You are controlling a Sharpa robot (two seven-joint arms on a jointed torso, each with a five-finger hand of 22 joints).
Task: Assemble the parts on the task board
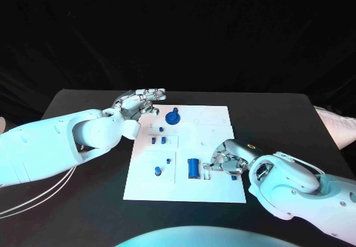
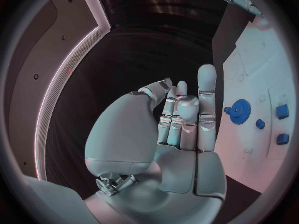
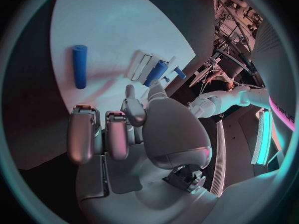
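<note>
Task board [image 1: 215,116]: white, matt, smooth. Blue gear [image 1: 173,119], blue cylinder [image 1: 193,168]: smooth plastic look. Table [image 1: 89,103]: black, matt. Left hand [image 1: 139,100], right hand [image 1: 226,158]: silvery metal sheen. Arm shells [image 1: 52,146]: glossy white plastic.

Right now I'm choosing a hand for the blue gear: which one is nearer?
Left. The left hand hovers just beside the blue gear at the task board's far end; the right hand is at the near end.

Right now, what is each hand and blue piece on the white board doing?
left hand: holds nothing, fingers partly curled, at the board's far left corner.
right hand: curled over the task board, grip unclear.
blue cylinder: lying flat.
blue gear: flat on the board.
</note>
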